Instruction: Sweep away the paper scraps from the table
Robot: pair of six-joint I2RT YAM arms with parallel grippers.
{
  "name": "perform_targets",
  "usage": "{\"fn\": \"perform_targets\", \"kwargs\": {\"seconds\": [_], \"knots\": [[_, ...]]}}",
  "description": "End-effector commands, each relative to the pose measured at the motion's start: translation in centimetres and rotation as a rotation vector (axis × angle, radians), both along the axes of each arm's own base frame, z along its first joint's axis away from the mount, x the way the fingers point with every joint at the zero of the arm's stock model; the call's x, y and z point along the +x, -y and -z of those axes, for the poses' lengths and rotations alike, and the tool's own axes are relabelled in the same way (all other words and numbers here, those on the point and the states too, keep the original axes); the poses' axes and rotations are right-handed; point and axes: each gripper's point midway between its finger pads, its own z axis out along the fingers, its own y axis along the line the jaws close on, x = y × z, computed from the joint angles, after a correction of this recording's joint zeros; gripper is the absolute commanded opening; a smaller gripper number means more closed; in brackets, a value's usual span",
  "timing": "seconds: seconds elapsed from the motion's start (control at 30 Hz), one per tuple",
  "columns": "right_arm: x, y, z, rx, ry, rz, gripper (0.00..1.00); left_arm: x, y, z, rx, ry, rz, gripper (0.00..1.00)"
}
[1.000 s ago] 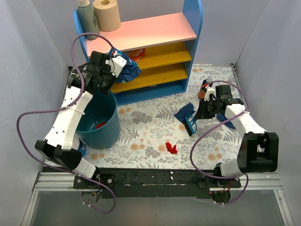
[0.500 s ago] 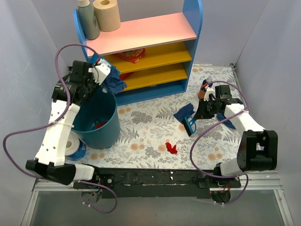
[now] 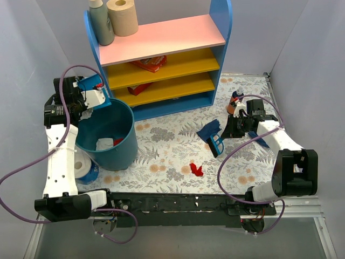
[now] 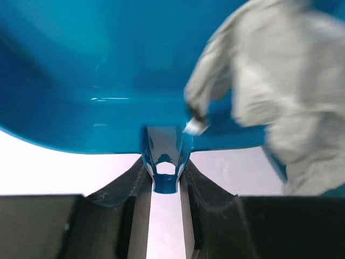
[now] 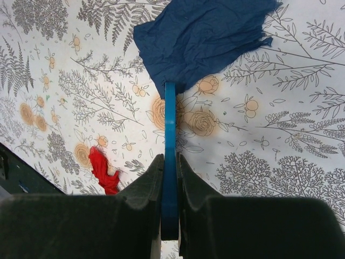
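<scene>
1. The table [image 3: 172, 148], covered in fern-and-flower cloth, lay beneath the right gripper [image 5: 170, 162]. The left gripper [image 4: 164, 170] was raised off the table's left end.
2. The shelf unit [image 3: 161, 38] stood beyond both grippers, against the back wall.
3. A blue bin [image 3: 123, 154] stood just right of the left gripper, with a white scrap [image 3: 103, 144] inside it.
4. The left gripper's jaws were pressed shut on the handle tab of the dustpan [image 4: 108, 65]. The blue pan spread ahead of the fingers, and a grey-white wad [image 4: 269, 91] lay against it, up and to their right.
5. The right gripper's jaws were clamped on the thin blue handle of the brush [image 5: 170, 118], which ran straight ahead of them.
6. A dark blue scrap [image 5: 205, 38] lay on the cloth at the brush's far end.
7. A red scrap [image 5: 102, 170] lay on the cloth left of the right fingers, apart from the brush.
</scene>
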Motion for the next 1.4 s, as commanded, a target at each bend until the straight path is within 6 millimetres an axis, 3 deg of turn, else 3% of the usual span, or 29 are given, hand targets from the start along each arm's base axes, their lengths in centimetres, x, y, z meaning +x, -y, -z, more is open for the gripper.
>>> {"fn": "perform_targets", "kwargs": {"seconds": [0.0, 0.1, 0.27, 0.3, 0.4, 0.43, 0.47, 0.5, 0.57, 0.67, 0.8, 0.93, 1.0, 1.03, 1.07, 1.1, 1.13, 1.17, 1.23, 1.27, 1.3, 1.37], "knots": [[-0.2, 0.1, -0.5, 0.008, 0.029, 0.003, 0.01, 2.4, -0.4, -2.8, 0.196, 0.007, 0.154, 0.00], [-0.7, 0.2, -0.5, 0.007, 0.036, 0.005, 0.01, 2.7, -0.7, -1.9, 0.244, -0.030, 0.168, 0.00], [-1.8, 0.6, -0.3, 0.002, 0.035, 0.019, 0.01, 2.9, -0.9, -3.2, 0.324, -0.009, 0.194, 0.00], [-2.1, 0.7, -0.2, 0.000, 0.029, 0.020, 0.01, 3.0, -0.8, -3.8, 0.368, -0.021, 0.231, 0.00], [-2.7, 0.9, 0.2, 0.000, 0.008, 0.030, 0.01, 5.2, 0.1, -8.9, 0.477, 0.130, 0.321, 0.00], [-2.9, 0.8, 0.4, 0.004, 0.001, 0.029, 0.01, 5.7, 0.1, -8.9, 0.470, 0.106, 0.328, 0.00], [-3.0, 0.8, 0.4, 0.007, -0.001, 0.028, 0.01, 5.6, 0.0, -11.1, 0.472, 0.141, 0.311, 0.00], [-2.9, 0.7, 0.4, 0.011, 0.002, 0.028, 0.01, 6.3, -0.2, -9.8, 0.436, 0.098, 0.303, 0.00], [-2.8, 0.6, 0.4, 0.011, 0.007, 0.023, 0.01, 6.5, -0.6, -9.1, 0.436, 0.089, 0.274, 0.00], [-2.4, 0.9, -0.2, 0.001, 0.030, 0.019, 0.01, 6.5, -0.3, -10.8, 0.431, 0.191, 0.269, 0.00], [-1.8, 0.6, -2.0, 0.014, 0.075, 0.005, 0.01, 7.0, 1.7, -13.2, 0.312, 0.339, 0.326, 0.00], [-1.5, 0.1, -4.2, 0.046, 0.112, -0.020, 0.01, 7.7, 4.9, -15.6, 0.126, 0.495, 0.400, 0.00], [-1.5, 0.0, -4.7, 0.042, 0.130, -0.046, 0.01, 7.9, 8.5, -16.6, -0.048, 0.577, 0.505, 0.00], [-1.6, 0.1, -4.7, 0.039, 0.133, -0.049, 0.01, 7.4, 9.8, -18.2, -0.098, 0.626, 0.547, 0.00], [-1.7, 0.1, -4.7, 0.036, 0.134, -0.052, 0.01, 6.9, 12.3, -18.9, -0.212, 0.659, 0.630, 0.00], [-1.8, 0.2, -4.7, 0.029, 0.137, -0.061, 0.01, 6.8, 13.0, -19.9, -0.248, 0.699, 0.649, 0.00], [-1.9, 0.1, -4.7, 0.029, 0.136, -0.066, 0.01, 6.6, 15.2, -20.5, -0.300, 0.721, 0.698, 0.00], [-1.9, 0.1, -4.8, 0.030, 0.143, -0.074, 0.01, 6.4, 18.5, -20.8, -0.360, 0.729, 0.761, 0.00], [-2.2, -0.2, -5.3, 0.042, 0.157, -0.103, 0.01, 7.6, 20.7, -20.0, -0.415, 0.718, 0.723, 0.00], [-2.2, -0.5, -5.6, 0.052, 0.165, -0.120, 0.01, 7.2, 23.4, -20.2, -0.460, 0.711, 0.761, 0.00], [-2.4, -0.9, -5.9, 0.068, 0.173, -0.142, 0.01, 8.6, 24.5, -18.3, -0.512, 0.658, 0.711, 0.00], [-3.4, -2.5, -7.1, 0.125, 0.205, -0.243, 0.01, 8.4, 27.7, -18.3, -0.580, 0.627, 0.721, 0.00]]}}
